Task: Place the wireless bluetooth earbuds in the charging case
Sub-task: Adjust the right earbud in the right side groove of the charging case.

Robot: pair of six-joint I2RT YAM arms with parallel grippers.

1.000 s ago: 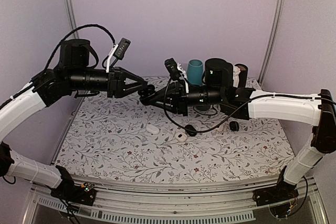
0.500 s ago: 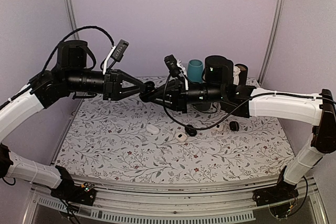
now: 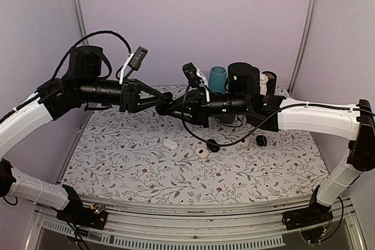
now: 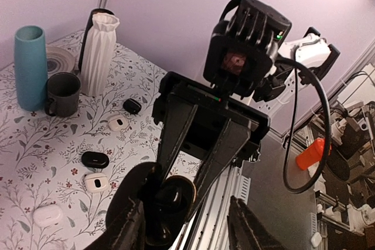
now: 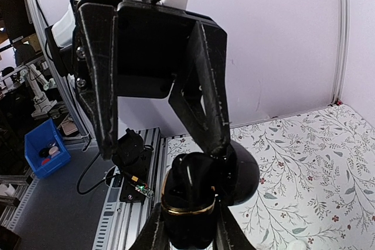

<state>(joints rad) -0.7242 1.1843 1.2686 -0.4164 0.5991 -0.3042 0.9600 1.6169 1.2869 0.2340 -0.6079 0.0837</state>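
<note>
Right claw (image 3: 166,106) clasping charging case (image 5: 187,194), well above table (image 3: 129,162)

The left arm (image 3: 23,122) and the right arm (image 3: 316,118) have white rounded shells, black cylinder joints and looping black cables (image 3: 99,32). The left gripper (image 3: 166,96) and the right gripper (image 3: 160,109) are black, with fingers in triangle shape; a green light (image 3: 233,77) glows on the right arm

Glossy black plastic charging case (image 5: 187,185)
</note>
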